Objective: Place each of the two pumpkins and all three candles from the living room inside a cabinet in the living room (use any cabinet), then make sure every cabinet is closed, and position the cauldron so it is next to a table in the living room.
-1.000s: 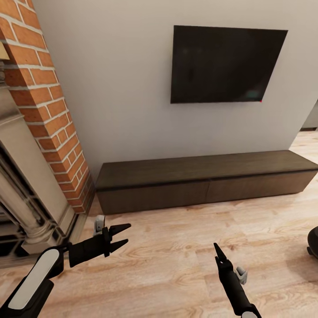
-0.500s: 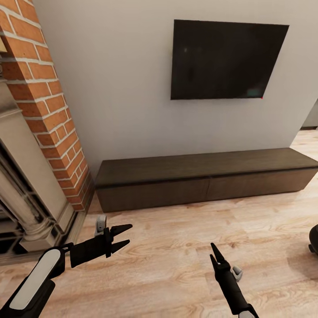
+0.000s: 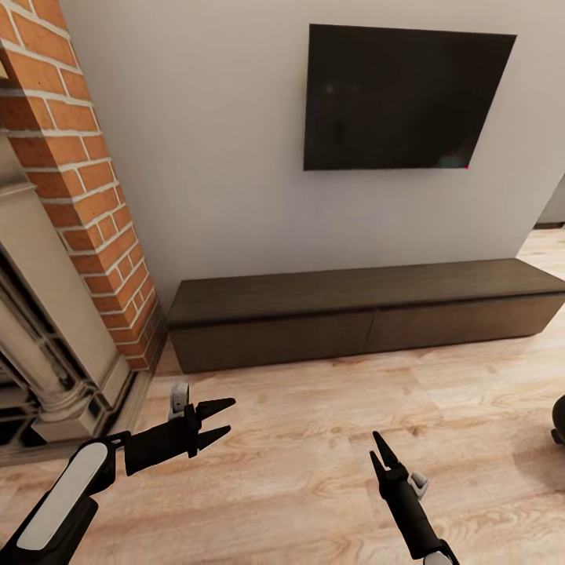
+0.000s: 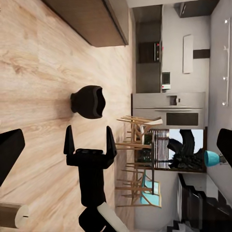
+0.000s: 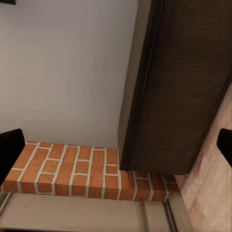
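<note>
The long dark-brown cabinet (image 3: 353, 314) stands against the white wall with both drawer fronts closed; it also appears in the wrist views (image 5: 183, 87) (image 4: 92, 19). The black cauldron (image 3: 559, 420) sits on the floor at the right edge, and faces the left wrist camera (image 4: 88, 101). My left gripper (image 3: 230, 415) hovers open over the floor in front of the cabinet's left end. My right gripper (image 3: 374, 447) (image 4: 88, 130) is open too, with nothing between its fingers. A beige cylinder with a pale end (image 4: 14, 216), possibly a candle, lies at the picture's edge. The pumpkins are out of view.
A red brick fireplace (image 3: 86, 196) with a stone surround stands left of the cabinet. A black TV (image 3: 404, 98) hangs on the wall above it. Light wood floor (image 3: 314, 439) stretches between me and the cabinet. Dining chairs (image 4: 137, 145) and a kitchen lie beyond the cauldron.
The whole view has shifted: the TV and cabinet sit a little higher and the cauldron is nearer the right edge. My right gripper has hardly moved; nor has the left.
</note>
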